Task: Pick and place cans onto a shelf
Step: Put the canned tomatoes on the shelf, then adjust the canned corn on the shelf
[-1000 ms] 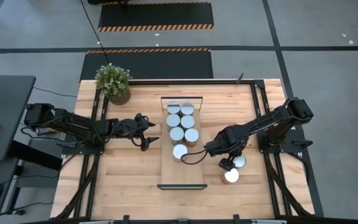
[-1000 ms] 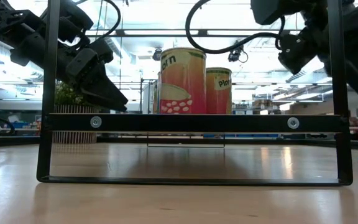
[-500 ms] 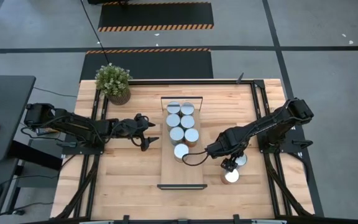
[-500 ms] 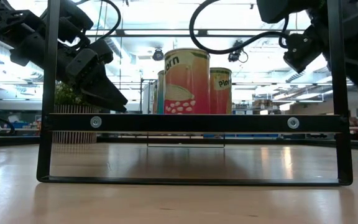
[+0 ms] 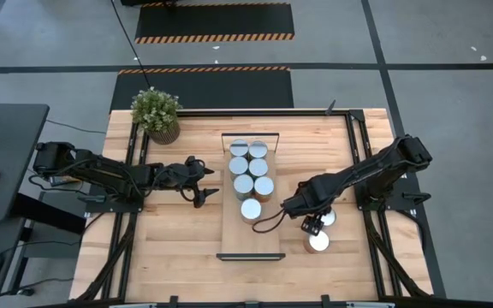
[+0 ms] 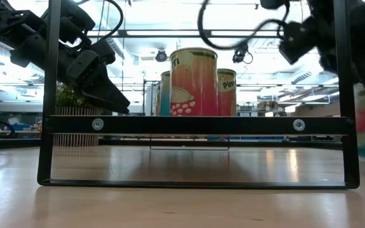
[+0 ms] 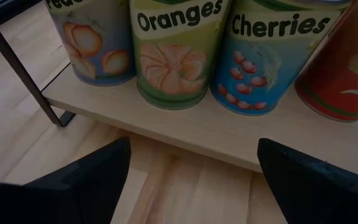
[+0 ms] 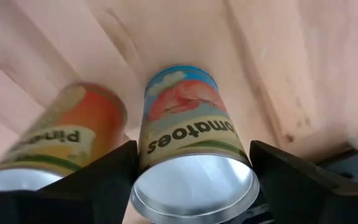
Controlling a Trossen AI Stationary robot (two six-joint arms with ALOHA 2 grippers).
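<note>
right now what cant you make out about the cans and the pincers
- Right pincer: closed on the Tomatoes can; contact hidden by the can's rim.
- Can beside it: motion blur, label only partly readable.
- Rear cans on the shelf: low view, hidden behind the front can.
- Red can: left wrist view, cut off by the edge.
- Left pincer: idle and open beside the shelf.

My right pincer [image 5: 313,225] hangs low at the desk's right side, fingers closed around the Tomatoes can. My left pincer [image 5: 207,189] reaches level toward the middle, fingers parted.
</note>
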